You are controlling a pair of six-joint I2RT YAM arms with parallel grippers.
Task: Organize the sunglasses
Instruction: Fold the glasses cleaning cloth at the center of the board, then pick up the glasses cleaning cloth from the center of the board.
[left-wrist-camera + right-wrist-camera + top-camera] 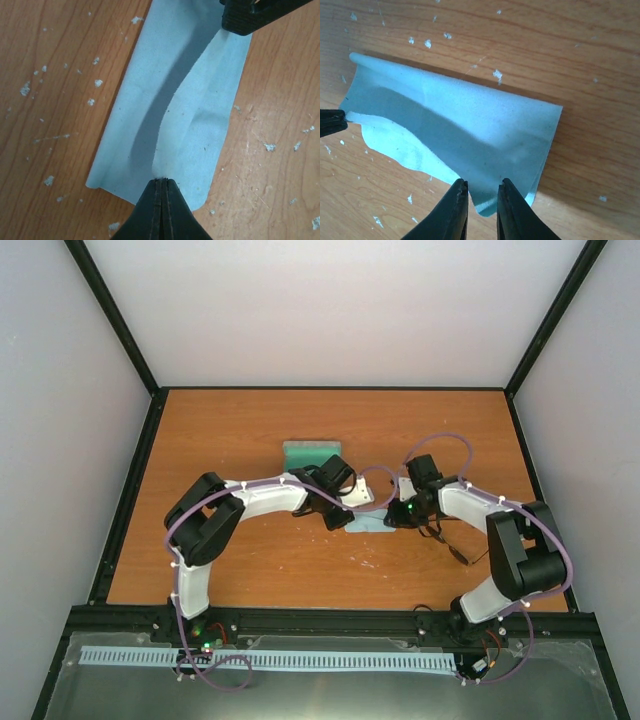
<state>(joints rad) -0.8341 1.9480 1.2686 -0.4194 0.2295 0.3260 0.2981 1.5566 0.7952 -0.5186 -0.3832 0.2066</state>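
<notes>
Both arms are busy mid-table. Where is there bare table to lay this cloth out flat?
Bare wood: the far left of the table, between the green-lined case and the left edge; the far right corner; and the strip between the blue cloth and the near edge. It is crowded mid-table, where the left gripper and right gripper meet on the cloth.

The cloth is plain pale blue, with a darker blue band along its fold. The table is orange-brown wood with fine grain and small white flecks. The left gripper and the right gripper are black. The case shows green.
</notes>
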